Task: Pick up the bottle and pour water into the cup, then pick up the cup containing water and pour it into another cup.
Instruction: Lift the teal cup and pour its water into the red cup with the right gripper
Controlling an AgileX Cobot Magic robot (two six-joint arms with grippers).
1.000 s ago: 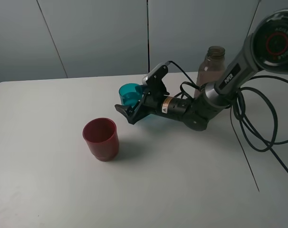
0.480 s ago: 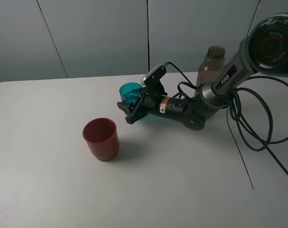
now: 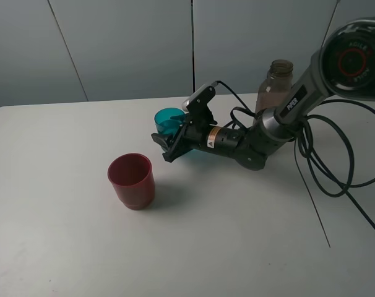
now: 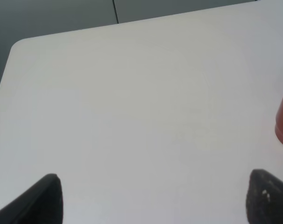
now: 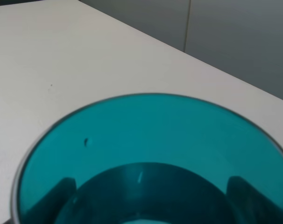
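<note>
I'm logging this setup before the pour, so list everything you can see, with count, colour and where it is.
bottle: one, smoky grey-brown, uncapped, back right of the table.
teal cup: one, translucent teal, mid-table, gripped.
red cup: one, dark red, front left of the teal cup, standing free.
table: one, white.
cables: black, looping at the right.
left gripper: open, over bare table.
right gripper: black, closed on the teal cup.

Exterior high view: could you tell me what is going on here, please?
The right arm's jaws are shut on the small translucent teal plastic cup. The squat dark red plastic cup stands apart on the white table; the tall smoky uncapped plastic bottle stands behind the arm. The left arm's jaws are open.
</note>
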